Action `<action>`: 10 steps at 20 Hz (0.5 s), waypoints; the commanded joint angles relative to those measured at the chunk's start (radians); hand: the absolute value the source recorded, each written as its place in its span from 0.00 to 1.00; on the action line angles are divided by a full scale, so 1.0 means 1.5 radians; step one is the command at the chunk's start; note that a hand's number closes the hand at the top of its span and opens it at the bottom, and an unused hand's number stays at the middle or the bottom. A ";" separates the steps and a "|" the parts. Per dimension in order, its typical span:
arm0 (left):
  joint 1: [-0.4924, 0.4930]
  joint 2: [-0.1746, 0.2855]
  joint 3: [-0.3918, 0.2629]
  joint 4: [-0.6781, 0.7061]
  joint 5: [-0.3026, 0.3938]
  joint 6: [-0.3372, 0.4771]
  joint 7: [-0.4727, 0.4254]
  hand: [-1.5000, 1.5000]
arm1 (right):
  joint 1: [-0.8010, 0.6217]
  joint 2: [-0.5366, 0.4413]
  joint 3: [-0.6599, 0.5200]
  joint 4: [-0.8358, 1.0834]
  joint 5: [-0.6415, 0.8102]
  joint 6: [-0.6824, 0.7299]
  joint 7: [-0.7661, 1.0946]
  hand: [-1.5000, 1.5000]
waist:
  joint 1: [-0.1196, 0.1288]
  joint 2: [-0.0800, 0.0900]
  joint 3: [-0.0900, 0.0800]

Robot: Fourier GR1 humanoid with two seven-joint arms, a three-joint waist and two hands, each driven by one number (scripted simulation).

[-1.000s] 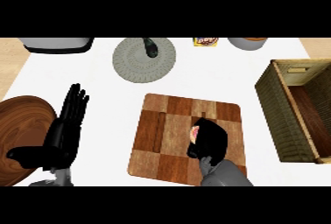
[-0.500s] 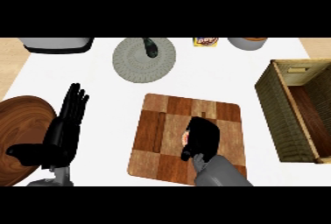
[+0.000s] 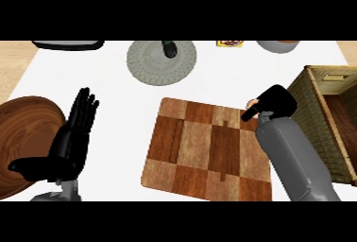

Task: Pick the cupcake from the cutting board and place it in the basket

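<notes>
My right hand [image 3: 274, 103] hangs over the far right corner of the checkered wooden cutting board [image 3: 199, 146], fingers curled round the cupcake [image 3: 251, 103]. Only a small pinkish edge of the cupcake peeks out at the hand's left side. The wicker basket [image 3: 314, 118] stands just to the right of that hand, its dark wooden floor showing inside. My left hand [image 3: 70, 137] rests open at the left, fingers straight and pointing away, beside the board.
A round brown wooden plate [image 3: 24, 137] lies at the left edge under my left hand. A grey round mat [image 3: 157, 64] with a dark object [image 3: 169, 48] sits at the back. A small packet [image 3: 230, 43], a grey bowl [image 3: 277, 46] and a dark tray [image 3: 66, 45] line the far edge.
My right hand closed round the cupcake at the board's middle and has carried it up and to the right, toward the basket. The left hand stayed still.
</notes>
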 commanded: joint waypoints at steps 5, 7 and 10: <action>-0.021 -0.012 -0.018 0.013 0.007 -0.016 -0.002 0.50 | -0.178 -0.068 -0.132 0.122 0.113 -0.133 0.154 1.00 | 0.040 0.005 -0.001; -0.027 -0.001 -0.016 0.004 0.003 -0.020 0.005 0.50 | -0.208 -0.078 -0.154 0.129 0.139 -0.172 0.147 1.00 | 0.049 0.006 0.000; -0.040 0.000 -0.018 0.013 0.001 -0.022 0.014 0.50 | -0.272 -0.088 -0.152 0.135 0.216 -0.196 0.159 1.00 | 0.050 0.002 -0.001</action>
